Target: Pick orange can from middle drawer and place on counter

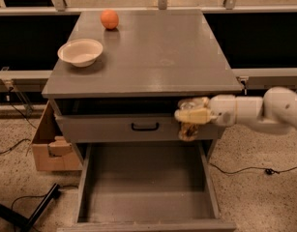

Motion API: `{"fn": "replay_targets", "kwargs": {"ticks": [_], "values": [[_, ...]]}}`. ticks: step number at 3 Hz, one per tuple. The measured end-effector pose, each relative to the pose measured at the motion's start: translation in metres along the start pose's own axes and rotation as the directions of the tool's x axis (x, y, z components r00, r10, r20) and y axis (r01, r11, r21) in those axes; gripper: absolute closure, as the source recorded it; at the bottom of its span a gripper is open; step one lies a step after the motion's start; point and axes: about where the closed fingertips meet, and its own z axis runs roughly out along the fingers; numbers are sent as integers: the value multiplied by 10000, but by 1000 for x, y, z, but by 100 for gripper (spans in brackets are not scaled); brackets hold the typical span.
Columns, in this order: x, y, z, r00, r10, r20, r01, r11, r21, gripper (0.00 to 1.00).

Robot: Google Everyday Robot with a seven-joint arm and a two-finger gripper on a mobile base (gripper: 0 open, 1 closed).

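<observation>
End effector (191, 116) is hanging just below the table (157, 57) front edge, at about 5 o'clock of the top, with its fingers clamping the orange can (188, 131) by its top end. The can is riding in front of the upper drawer front, above the open middle drawer (148, 187). I am judging it light, thin-walled and slick, so I am favouring a moderate top-end side grip. The bowl (80, 52) and orange ball (109, 19) are sitting at 10 to 11 o'clock.
</observation>
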Motion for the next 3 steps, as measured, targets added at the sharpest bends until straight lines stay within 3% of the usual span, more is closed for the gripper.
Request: {"fn": "replay_targets", "kwargs": {"ticks": [1, 2, 3], "values": [[-30, -2, -21, 9998, 192, 93, -193, 9998, 45, 100], [-30, -1, -21, 9998, 201, 83, -202, 9998, 30, 100], [-26, 26, -10, 9985, 493, -246, -504, 9977, -461, 100]]}}
